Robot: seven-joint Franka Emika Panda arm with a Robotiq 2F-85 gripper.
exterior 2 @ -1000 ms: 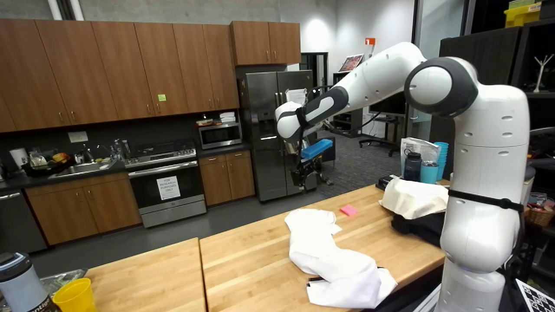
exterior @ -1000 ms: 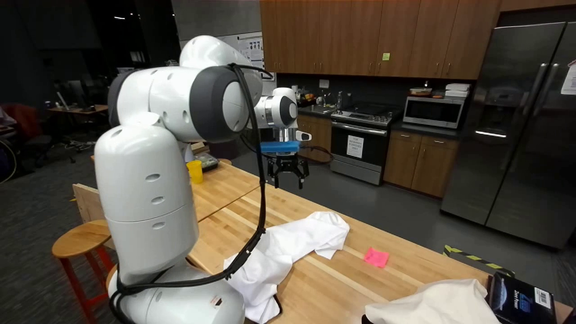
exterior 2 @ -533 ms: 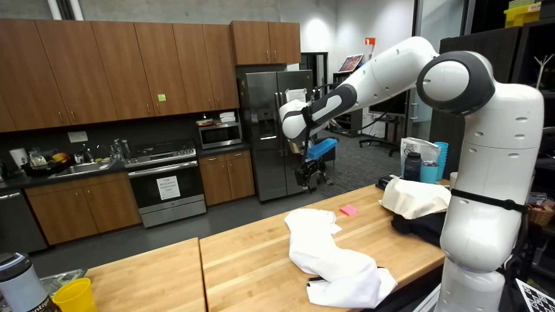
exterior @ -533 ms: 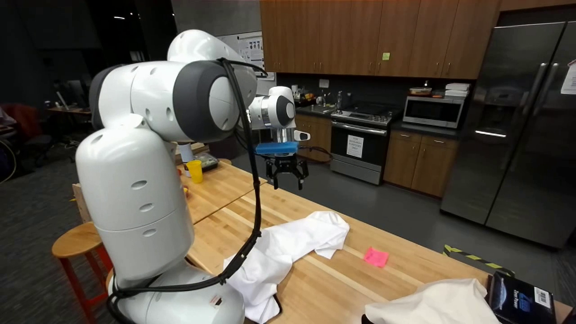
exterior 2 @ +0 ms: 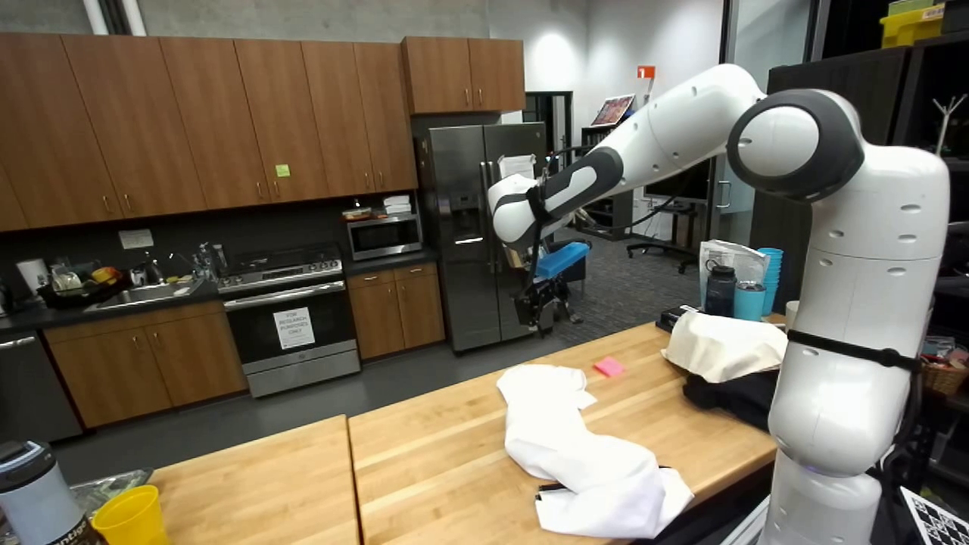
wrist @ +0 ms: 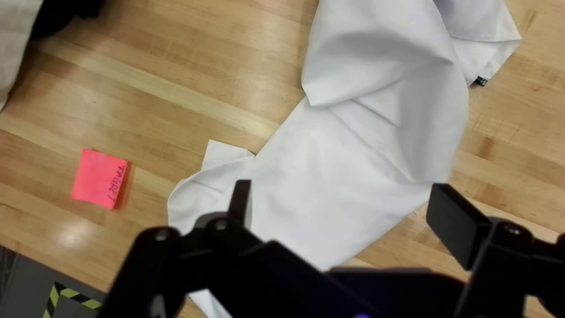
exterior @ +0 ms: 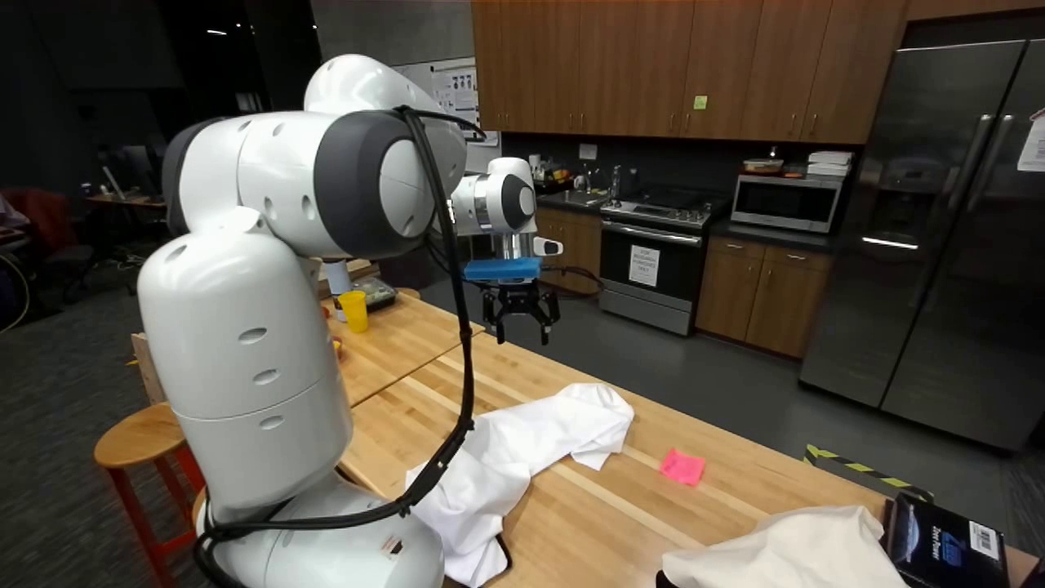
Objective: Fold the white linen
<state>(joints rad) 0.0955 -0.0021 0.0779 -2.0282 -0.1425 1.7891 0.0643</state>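
The white linen [exterior: 543, 433] lies crumpled in a long, bent strip on the wooden table, and it also shows in an exterior view [exterior 2: 556, 446]. In the wrist view the linen [wrist: 318, 176] runs from top right to bottom left, with a loose fold over its upper part and a small corner sticking out at left. My gripper [exterior: 523, 338] is open, points down and hangs above the linen's far end, apart from it. In the wrist view the open gripper [wrist: 340, 192] has linen below the left finger and wood by the right one. Nothing is between the fingers.
A pink note [exterior: 682, 466] lies on the table beside the linen. A cream cloth [exterior 2: 727, 347] sits on black material near a black box [exterior: 947, 543]. A yellow cup [exterior: 354, 311] stands on the adjoining table [exterior 2: 257, 484]. The table's far edge is close to the linen.
Over the first half second the arm's elbow swung back and up, and the gripper shifted slightly. Since then the arm shows no clear movement. The linen has not moved and the gripper stays open.
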